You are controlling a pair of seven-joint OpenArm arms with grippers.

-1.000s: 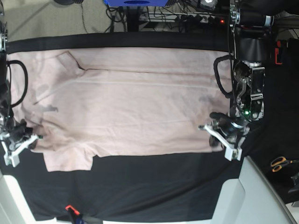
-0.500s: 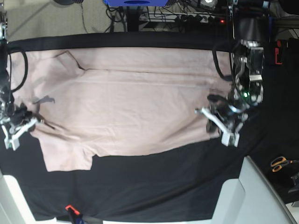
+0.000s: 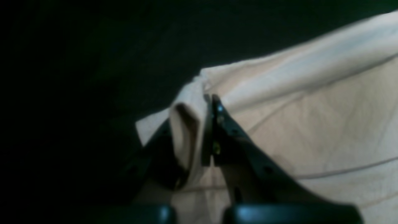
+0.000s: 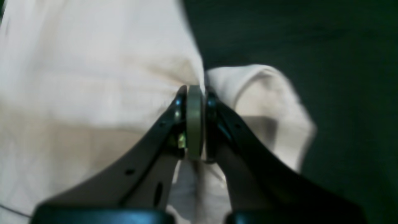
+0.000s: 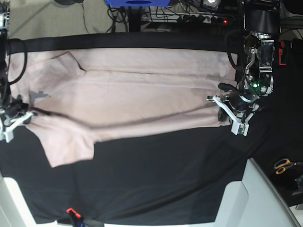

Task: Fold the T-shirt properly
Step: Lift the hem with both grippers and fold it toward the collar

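Black cloth (image 5: 156, 184): covers the whole table under everything.
T-shirt (image 5: 137, 101): pale pink, spread lengthwise between the two grippers, its near edge lifted off the cloth and sagging, one sleeve hanging down beside the right gripper.
Left gripper (image 5: 231, 113): jaws clenched on a bunched fold of the T-shirt (image 3: 311, 124) at its hem corner; fabric wraps one finger (image 3: 227, 130).
Right gripper (image 5: 12, 119): jaws pinched tight on the T-shirt (image 4: 93, 77) edge, a puff of cloth bulging just beside the fingertips (image 4: 211, 105).

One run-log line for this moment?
left gripper: shut on T-shirt | right gripper: shut on T-shirt | near edge lifted off black cloth
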